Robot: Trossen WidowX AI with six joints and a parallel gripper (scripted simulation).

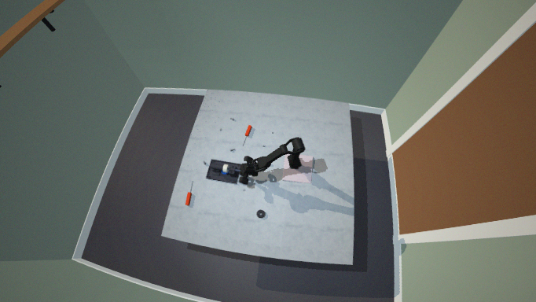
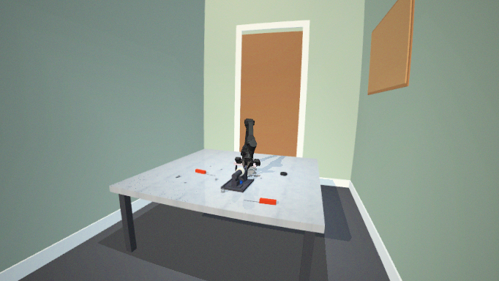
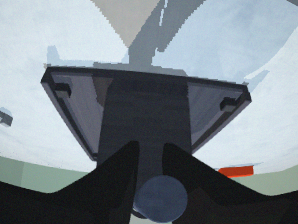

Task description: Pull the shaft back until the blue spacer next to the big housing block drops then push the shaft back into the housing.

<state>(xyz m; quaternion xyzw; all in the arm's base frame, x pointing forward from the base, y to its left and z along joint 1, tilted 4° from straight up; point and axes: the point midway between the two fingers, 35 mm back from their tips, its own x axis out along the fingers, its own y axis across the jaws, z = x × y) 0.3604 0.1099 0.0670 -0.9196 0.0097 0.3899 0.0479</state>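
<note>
The black base plate [image 1: 210,176] [image 2: 234,189] [image 3: 71,122] lies on the table and carries the dark housing [image 2: 236,175]. A white spacer [image 1: 225,167] [image 2: 240,170] shows high on the assembly. The blue spacer [image 1: 224,173] [image 2: 241,181] shows low beside the housing, apparently down on the plate; its exact rest is too small to tell. My gripper [image 1: 240,171] [image 2: 245,173] [image 3: 150,151] is shut on the shaft at the right end of the plate in the top view. The shaft's round end [image 3: 161,198] shows at the fingers. Other spacers cannot be made out.
A dark upright block [image 3: 145,110] stands in front of the fingers. Two red-handled screwdrivers [image 1: 248,130] [image 2: 268,201] lie on the table on either side of the plate. A black ring [image 1: 262,214] [image 2: 283,173] and small dark bits lie farther out.
</note>
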